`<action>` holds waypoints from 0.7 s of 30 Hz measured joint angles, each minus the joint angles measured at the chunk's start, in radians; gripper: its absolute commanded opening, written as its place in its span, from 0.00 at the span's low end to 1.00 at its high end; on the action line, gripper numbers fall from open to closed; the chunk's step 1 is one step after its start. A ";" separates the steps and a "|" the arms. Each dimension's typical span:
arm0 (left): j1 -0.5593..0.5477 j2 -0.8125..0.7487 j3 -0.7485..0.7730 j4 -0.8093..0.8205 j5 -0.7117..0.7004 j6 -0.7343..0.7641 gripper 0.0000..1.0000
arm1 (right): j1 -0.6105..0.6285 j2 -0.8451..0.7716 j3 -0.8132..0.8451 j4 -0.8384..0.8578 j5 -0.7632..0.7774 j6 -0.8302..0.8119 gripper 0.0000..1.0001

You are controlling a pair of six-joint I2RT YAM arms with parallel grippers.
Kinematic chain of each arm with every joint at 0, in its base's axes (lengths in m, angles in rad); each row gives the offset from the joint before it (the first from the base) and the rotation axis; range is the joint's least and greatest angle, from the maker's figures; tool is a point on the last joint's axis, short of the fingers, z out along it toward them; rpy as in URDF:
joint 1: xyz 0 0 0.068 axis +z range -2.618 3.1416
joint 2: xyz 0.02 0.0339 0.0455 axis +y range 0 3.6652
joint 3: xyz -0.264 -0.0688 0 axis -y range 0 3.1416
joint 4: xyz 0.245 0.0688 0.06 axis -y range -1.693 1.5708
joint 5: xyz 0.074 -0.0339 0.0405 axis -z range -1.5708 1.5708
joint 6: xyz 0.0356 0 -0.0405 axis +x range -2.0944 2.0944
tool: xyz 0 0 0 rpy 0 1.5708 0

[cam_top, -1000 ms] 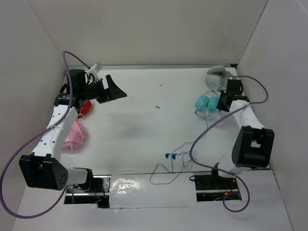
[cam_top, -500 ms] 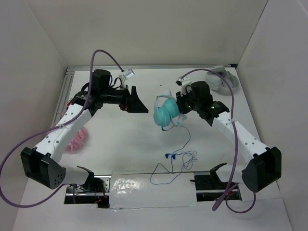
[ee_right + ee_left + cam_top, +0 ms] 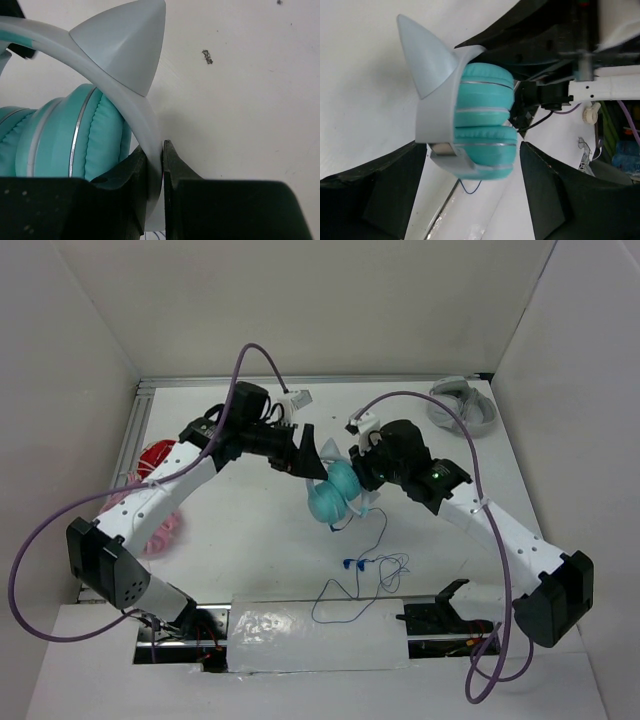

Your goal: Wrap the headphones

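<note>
The headphones [image 3: 333, 495] are teal with a white cat-ear headband and hang above the middle of the table. My right gripper [image 3: 362, 472] is shut on the headband [image 3: 150, 135], pinching it just below one pointed ear [image 3: 125, 50]. My left gripper [image 3: 310, 462] comes in from the left, open. In the left wrist view its two black fingers [image 3: 375, 195] stand on either side of the stacked ear cups [image 3: 482, 127], with a gap on the right side. The thin blue cable [image 3: 375, 560] trails down onto the table and lies in loose loops.
Grey-white headphones [image 3: 460, 405] lie at the back right corner. Red headphones [image 3: 155, 455] and pink headphones [image 3: 160, 530] lie along the left edge, beside the left arm. White walls close in the table on three sides.
My right gripper has carried the headphones from the back right to the table's middle. The left arm has swung right, and its fingers now flank the ear cups, slightly narrower than before.
</note>
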 measured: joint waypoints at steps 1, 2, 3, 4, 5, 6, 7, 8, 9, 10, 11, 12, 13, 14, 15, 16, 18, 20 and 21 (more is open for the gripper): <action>-0.010 0.001 0.000 -0.012 -0.021 0.000 0.84 | 0.006 -0.003 0.003 0.001 -0.001 0.003 0.00; -0.016 0.003 0.000 -0.023 -0.036 -0.001 0.83 | 0.013 -0.004 0.010 0.003 -0.002 0.005 0.00; -0.023 0.004 0.000 -0.035 -0.055 -0.001 0.83 | 0.019 -0.006 0.017 0.007 -0.005 0.005 0.00; -0.029 0.004 0.000 -0.045 -0.072 -0.001 0.78 | 0.026 -0.009 0.023 0.012 -0.009 0.006 0.00; -0.031 0.004 0.000 -0.051 -0.082 -0.003 0.76 | 0.029 -0.011 0.028 0.014 -0.011 0.007 0.00; -0.031 0.004 0.000 -0.057 -0.089 -0.003 0.73 | 0.032 -0.014 0.032 0.017 -0.013 0.007 0.00; -0.031 0.004 0.000 -0.059 -0.092 -0.004 0.58 | 0.035 -0.017 0.034 0.018 -0.012 0.006 0.00; -0.031 0.004 0.000 -0.062 -0.092 -0.011 0.49 | 0.036 -0.017 0.035 0.018 -0.010 0.006 0.00; -0.032 0.004 0.002 -0.063 -0.095 -0.009 0.38 | 0.036 -0.017 0.035 0.017 -0.007 0.006 0.00; -0.032 0.004 0.002 -0.065 -0.100 -0.018 0.18 | 0.037 -0.017 0.035 0.016 -0.006 0.005 0.00; -0.032 0.004 0.002 -0.068 -0.105 -0.019 0.11 | 0.037 -0.018 0.035 0.015 -0.003 0.002 0.00; -0.030 0.004 0.003 -0.068 -0.098 -0.026 0.03 | 0.040 -0.018 0.035 0.018 0.002 0.002 0.00; -0.028 0.003 0.003 -0.068 -0.100 -0.029 0.00 | 0.043 -0.018 0.035 0.019 0.004 0.001 0.01; -0.029 0.001 0.003 -0.068 -0.100 -0.029 0.00 | 0.043 -0.018 0.035 0.019 0.006 0.001 0.01; -0.029 -0.002 0.003 -0.068 -0.100 -0.029 0.00 | 0.045 -0.018 0.035 0.019 0.008 0.001 0.04; -0.029 -0.005 0.003 -0.068 -0.099 -0.029 0.00 | 0.047 -0.018 0.037 0.020 0.008 0.002 0.13; -0.027 -0.012 0.003 -0.068 -0.100 -0.029 0.00 | 0.051 -0.018 0.037 0.031 0.007 0.001 0.21; -0.027 -0.021 0.003 -0.069 -0.103 -0.029 0.00 | 0.058 -0.018 0.037 0.041 0.003 0.004 0.40; -0.027 -0.026 0.003 -0.067 -0.107 -0.025 0.00 | 0.062 -0.018 0.038 0.047 -0.001 0.008 0.42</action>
